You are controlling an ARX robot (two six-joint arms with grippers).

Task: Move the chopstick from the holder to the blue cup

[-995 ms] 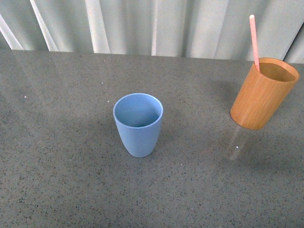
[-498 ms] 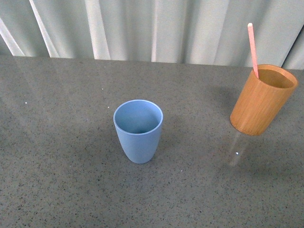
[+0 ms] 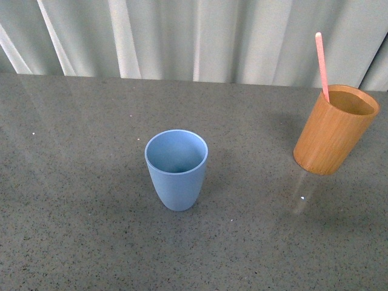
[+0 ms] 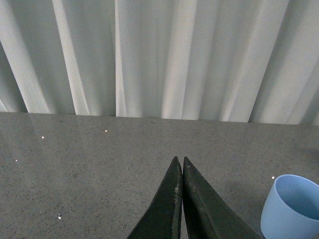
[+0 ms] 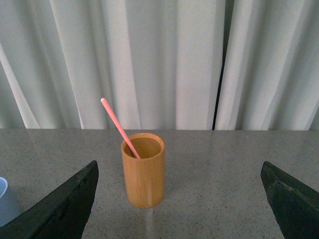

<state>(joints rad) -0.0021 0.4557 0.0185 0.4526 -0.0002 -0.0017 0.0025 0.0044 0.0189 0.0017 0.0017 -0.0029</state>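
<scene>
The blue cup [image 3: 176, 168] stands upright and empty at the middle of the grey table. The orange-brown wooden holder [image 3: 335, 129] stands at the far right, with the pink chopstick [image 3: 322, 63] leaning in it and sticking well above the rim. Neither gripper shows in the front view. My left gripper [image 4: 179, 160] is shut and empty above the table, with the blue cup [image 4: 292, 208] off to one side. My right gripper [image 5: 179, 172] is wide open and empty, facing the holder [image 5: 143, 170] and the chopstick [image 5: 119, 127] from some distance.
The grey speckled table [image 3: 85, 182] runs back to a pale pleated curtain [image 3: 194, 36]. Nothing else stands on it.
The front view has shifted a little: both cups sit slightly lower in the picture than a second ago. The cups and the chopstick keep their places on the table.
</scene>
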